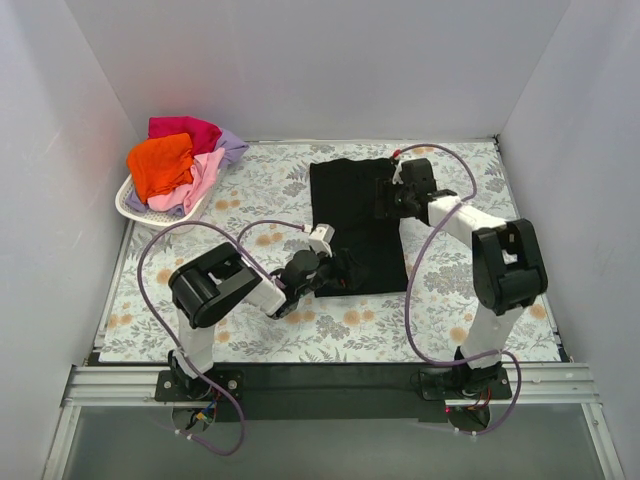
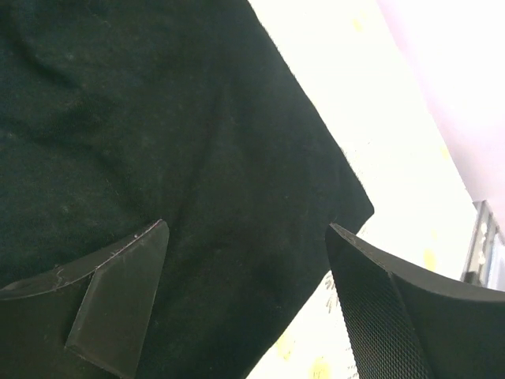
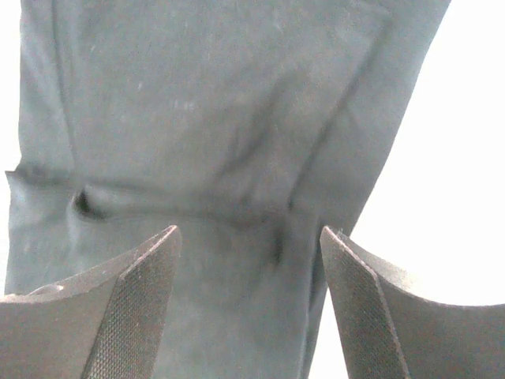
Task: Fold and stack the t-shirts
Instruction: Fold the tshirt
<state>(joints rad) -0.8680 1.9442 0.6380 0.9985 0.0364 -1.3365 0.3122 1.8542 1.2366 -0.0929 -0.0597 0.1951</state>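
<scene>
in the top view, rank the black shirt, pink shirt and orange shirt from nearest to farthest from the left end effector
1. black shirt: mid-table; the left end effector is over its near edge.
2. pink shirt: far left, on the side of the basket pile that faces the arm.
3. orange shirt: far left, on the pile's outer side, beyond the pink one.

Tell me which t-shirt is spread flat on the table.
The black t-shirt, lying flat by itself; the orange, pink, magenta-red and lavender ones are bunched in the white basket at far left.
</scene>
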